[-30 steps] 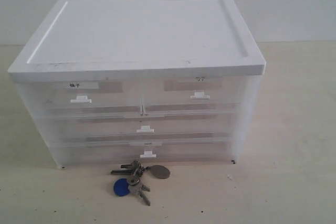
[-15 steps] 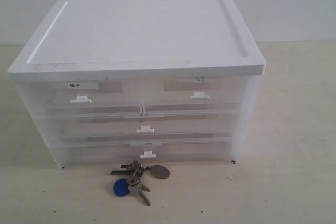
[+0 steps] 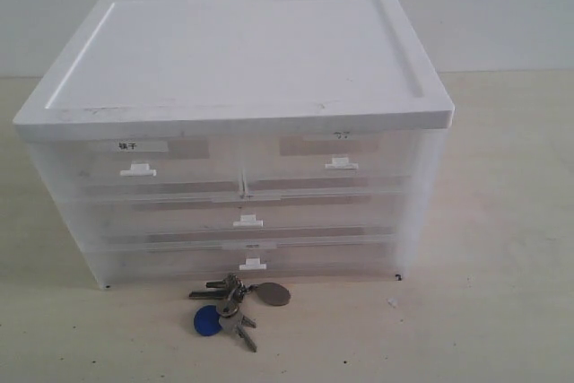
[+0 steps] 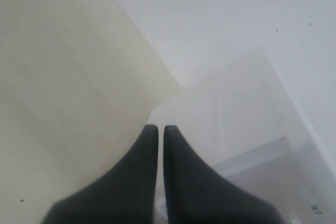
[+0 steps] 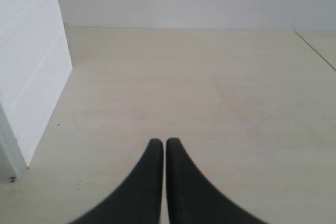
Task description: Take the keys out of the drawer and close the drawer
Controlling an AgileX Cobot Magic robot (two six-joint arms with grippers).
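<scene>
Pressed together tip against tip, the jaws of my left gripper (image 4: 160, 127) hold nothing, and those of my right gripper (image 5: 160, 140) are shut the same way, with only a hairline slit between the black fingers. Past my left fingertips I see a corner of the white drawer cabinet (image 3: 242, 69) and the pale wooden table (image 3: 502, 221). Past my right ones I see bare tabletop, with the cabinet's side wall off at the edge.

From the exterior camera, the keys (image 3: 231, 298) lie on the table at 6 o'clock from the cabinet, just in front of the bottom drawer (image 3: 253, 263) and outside it. Within the bunch, the round blue tag (image 3: 206, 321) sits at 7 o'clock and the oval grey tag (image 3: 271, 293) at 3 o'clock. One key points toward 9 o'clock, another toward 5 o'clock.

The bottom drawer, the middle drawer (image 3: 247, 220) and the two small top drawers (image 3: 139, 168) all sit flush in the translucent frame, each with its little white handle facing the camera.
</scene>
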